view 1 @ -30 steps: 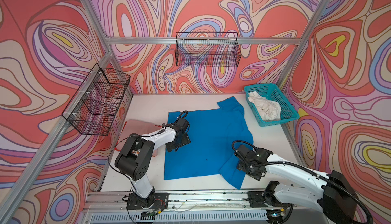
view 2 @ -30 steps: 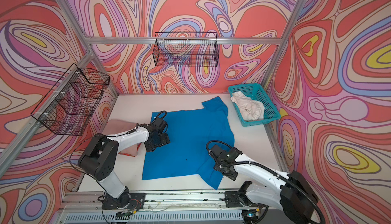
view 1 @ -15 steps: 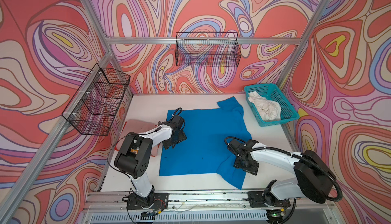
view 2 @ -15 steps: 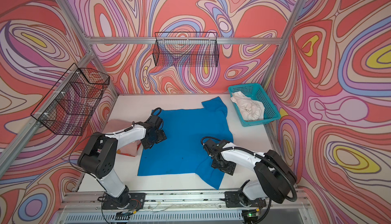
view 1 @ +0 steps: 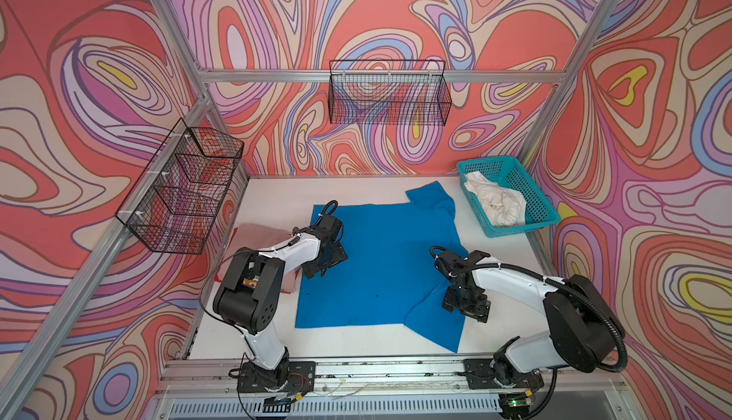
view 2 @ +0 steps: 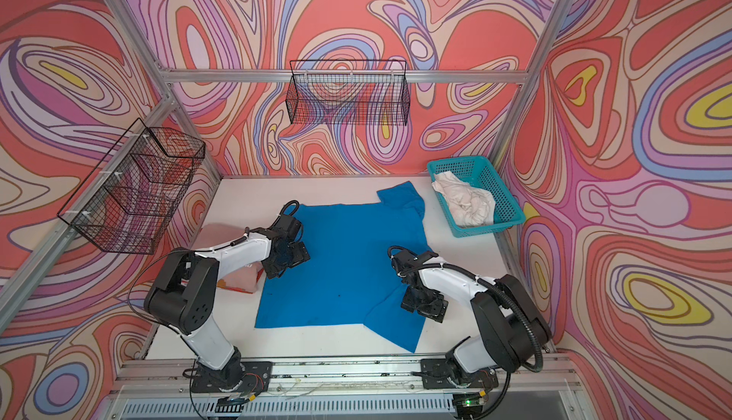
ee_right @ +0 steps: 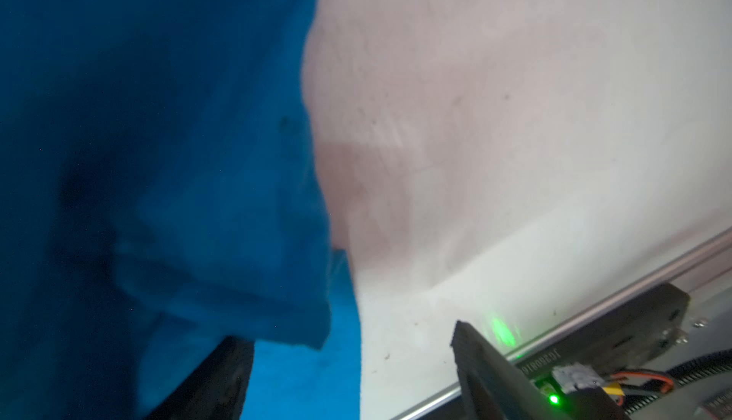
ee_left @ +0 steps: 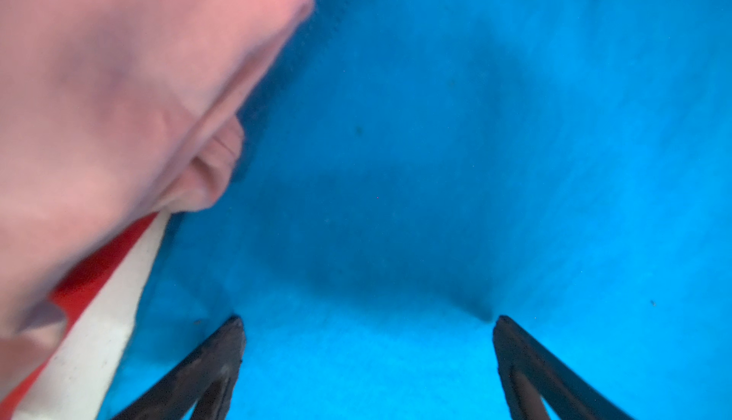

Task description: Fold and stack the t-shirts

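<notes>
Blue t-shirt (view 1: 376, 271) lies beneath left fingers (ee_left: 214, 362) and right fingers (ee_right: 483, 362), both spread wide, gripping nothing.

- I see my left arm (view 1: 295, 249) as glossy white links between chunky black joint housings, with a thin black cable (view 1: 202, 289) looping beside it.
- My right arm (view 1: 511, 283) matches, plus a ribbed black hose (view 1: 618, 329).
- On my left gripper (ee_left: 366, 319): dark, tapered, wedge-like fingers (ee_left: 210, 362).
- My right gripper (ee_right: 348, 334) has the same.
- Black base plates (view 1: 305, 370) carry red and orange wiring; a green light (ee_right: 553, 399) glows.
</notes>
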`<action>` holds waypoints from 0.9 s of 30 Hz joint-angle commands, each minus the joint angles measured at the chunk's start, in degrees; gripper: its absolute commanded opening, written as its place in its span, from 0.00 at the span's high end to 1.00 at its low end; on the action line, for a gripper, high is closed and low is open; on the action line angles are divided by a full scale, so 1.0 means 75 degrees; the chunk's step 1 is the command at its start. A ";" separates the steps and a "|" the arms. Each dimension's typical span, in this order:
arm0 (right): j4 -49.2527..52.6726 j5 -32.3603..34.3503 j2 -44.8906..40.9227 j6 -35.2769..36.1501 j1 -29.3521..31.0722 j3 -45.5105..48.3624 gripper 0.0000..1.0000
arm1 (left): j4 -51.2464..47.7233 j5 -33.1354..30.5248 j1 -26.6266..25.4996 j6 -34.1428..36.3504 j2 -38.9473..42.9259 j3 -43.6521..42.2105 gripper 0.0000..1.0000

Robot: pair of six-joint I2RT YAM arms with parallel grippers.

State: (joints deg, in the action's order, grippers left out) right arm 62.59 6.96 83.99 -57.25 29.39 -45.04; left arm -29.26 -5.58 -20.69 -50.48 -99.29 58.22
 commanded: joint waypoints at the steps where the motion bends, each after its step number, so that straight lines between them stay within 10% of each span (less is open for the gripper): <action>1: 0.1062 0.0893 -0.0300 -0.0221 -0.0275 -0.0715 0.17 | -0.0034 0.0109 0.0098 0.0045 -0.0086 -0.0354 0.00; 11: 0.0487 0.0454 0.1198 0.0434 -0.0815 -0.3561 0.21 | -0.0145 0.0166 -0.0042 0.0042 -0.0074 -0.0264 0.00; 18: -0.1535 -0.0683 -0.0881 -0.0913 -0.0429 -0.0989 0.19 | -0.0082 0.0176 -0.0086 -0.0038 0.0081 -0.0405 0.00; 27: -0.2292 -0.0304 -0.0915 -0.3438 0.2028 0.0382 0.16 | -0.0166 0.0145 -0.0185 -0.0031 -0.0016 -0.0321 0.00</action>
State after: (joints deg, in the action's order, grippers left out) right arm 49.84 4.38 76.95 -73.69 42.72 -45.28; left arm -28.38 -5.69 -21.76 -49.69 -98.32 57.04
